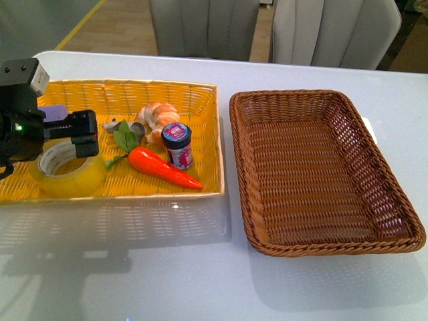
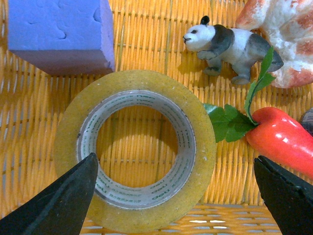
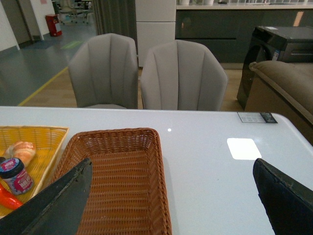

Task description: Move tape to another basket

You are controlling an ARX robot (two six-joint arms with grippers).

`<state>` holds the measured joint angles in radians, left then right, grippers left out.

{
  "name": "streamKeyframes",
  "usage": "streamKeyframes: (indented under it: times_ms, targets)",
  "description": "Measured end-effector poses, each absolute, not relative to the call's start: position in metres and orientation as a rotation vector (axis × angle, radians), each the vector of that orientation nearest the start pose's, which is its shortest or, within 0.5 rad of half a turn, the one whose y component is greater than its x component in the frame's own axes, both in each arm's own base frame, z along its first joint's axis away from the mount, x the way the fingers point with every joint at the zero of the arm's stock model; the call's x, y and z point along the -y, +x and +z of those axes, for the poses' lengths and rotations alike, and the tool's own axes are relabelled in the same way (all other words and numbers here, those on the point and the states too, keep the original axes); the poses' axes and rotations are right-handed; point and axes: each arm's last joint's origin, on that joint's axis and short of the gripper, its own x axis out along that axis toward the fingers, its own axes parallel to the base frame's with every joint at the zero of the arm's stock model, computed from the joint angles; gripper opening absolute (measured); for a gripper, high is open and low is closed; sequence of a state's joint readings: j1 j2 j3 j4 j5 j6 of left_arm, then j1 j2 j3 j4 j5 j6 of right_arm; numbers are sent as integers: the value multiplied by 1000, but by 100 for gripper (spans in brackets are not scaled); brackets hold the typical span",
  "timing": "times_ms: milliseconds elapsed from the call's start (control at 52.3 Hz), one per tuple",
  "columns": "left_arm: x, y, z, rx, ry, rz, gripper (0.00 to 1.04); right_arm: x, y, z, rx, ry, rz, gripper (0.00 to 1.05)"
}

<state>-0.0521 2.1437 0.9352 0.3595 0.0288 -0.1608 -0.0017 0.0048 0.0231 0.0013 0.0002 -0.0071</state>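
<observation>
White counter [image 1: 200,267], grey chairs [image 1: 200,27] behind; the tape [image 1: 67,177] lies in the yellow basket's [image 1: 215,120] near-left corner, with the brown basket [image 1: 294,93] alongside. Left wrist: the left pincer [image 2: 174,157] is spread wide over the tape, gripping nothing. Right wrist: the right pincer [image 3: 172,162] gapes wide, holding nothing, with the brown basket in sight.

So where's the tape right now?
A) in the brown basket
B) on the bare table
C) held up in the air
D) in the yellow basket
D: the tape lies flat in the yellow basket, beside the blue block and carrot.
</observation>
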Motion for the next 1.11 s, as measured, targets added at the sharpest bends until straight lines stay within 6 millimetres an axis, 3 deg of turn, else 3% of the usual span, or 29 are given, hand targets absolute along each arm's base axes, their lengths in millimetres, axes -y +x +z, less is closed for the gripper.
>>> streamKeyframes:
  times_ms: [1013, 1109]
  targets:
    - [26, 402, 6, -978, -80, -28, 96, 0, 97, 171, 20, -7, -2, 96]
    - [26, 402, 5, -978, -74, -22, 84, 0, 97, 171, 20, -7, -2, 96]
